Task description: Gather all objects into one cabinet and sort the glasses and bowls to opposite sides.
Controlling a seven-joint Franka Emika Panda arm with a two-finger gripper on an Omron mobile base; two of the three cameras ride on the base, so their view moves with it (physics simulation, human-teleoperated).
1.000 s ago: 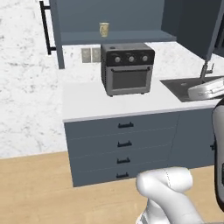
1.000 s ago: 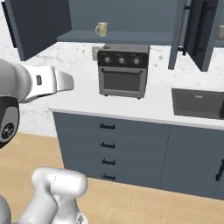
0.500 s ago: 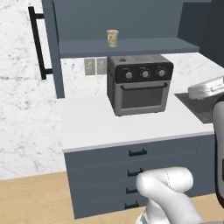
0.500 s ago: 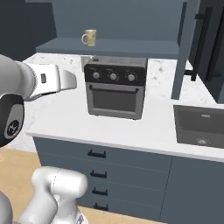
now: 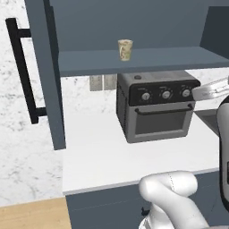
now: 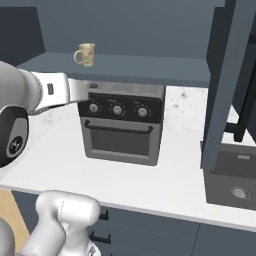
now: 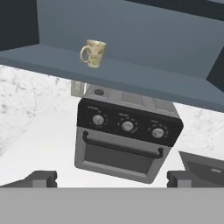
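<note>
1. While only one speckled cream mug (image 7: 93,53) shows, alone on the open slate-blue cabinet (image 5: 147,60) floor, left of middle: hardly begun, by the look.
2. Directly above the toaster oven (image 7: 127,140) on the counter (image 5: 107,156).
3. Gripper (image 7: 111,178) low and near, fingertips wide apart, holding nothing.
4. Left to do, judging by this: fetching remaining cups and bowl, sorting to opposite sides.

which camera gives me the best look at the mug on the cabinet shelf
The hand view: the mug appears largest there, handle and speckles clear. The right base view shows it smaller, handle visible. The left base view shows it with no handle in sight.
</note>
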